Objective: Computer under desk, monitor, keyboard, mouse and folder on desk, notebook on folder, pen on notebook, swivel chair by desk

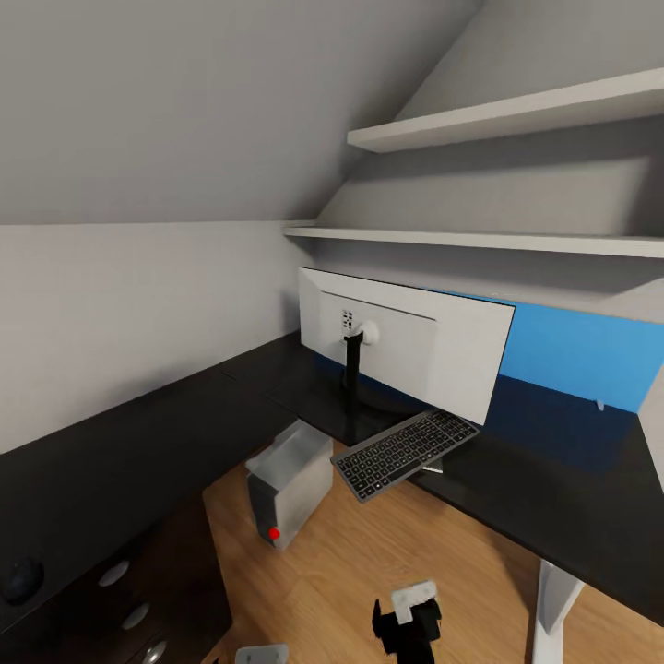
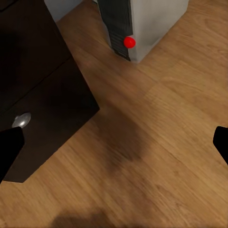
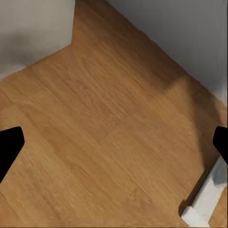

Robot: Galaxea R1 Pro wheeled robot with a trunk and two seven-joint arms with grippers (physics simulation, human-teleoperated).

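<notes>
Nearest, low in the head view, the right tool [image 1: 407, 616] hangs over the wood plank floor [image 1: 350, 572]; its wrist view shows two dark fingertips [image 3: 9, 147] spread wide with bare planks between them, pinching nothing. The left tool [image 2: 114, 147] is likewise spread and empty, its fingertips [image 2: 8, 147] at either edge of its wrist view above the floor, just beside the black drawer unit [image 2: 42, 95] with a round silver knob [image 2: 21, 119].

Close to the left, a small dark rounded thing [image 1: 20, 581] sits on the table [image 1: 111, 443]; I cannot tell whether it is the mouse.

Further on, the computer [image 1: 290, 481], a light-grey tower with a red dot, stands on the floor in the inner corner of the L-shaped table, partly beneath its edge.

Beyond it, the keyboard [image 1: 406, 452] lies tilted at the table's front edge, its near end jutting out past the edge over the floor. Just behind it, the monitor [image 1: 415, 346] stands upright on the table on its thin black stem, its pale back turned toward the camera.

Farthest, a blue panel [image 1: 572, 355] lines the wall, with two white shelves [image 1: 480, 242] above.
</notes>
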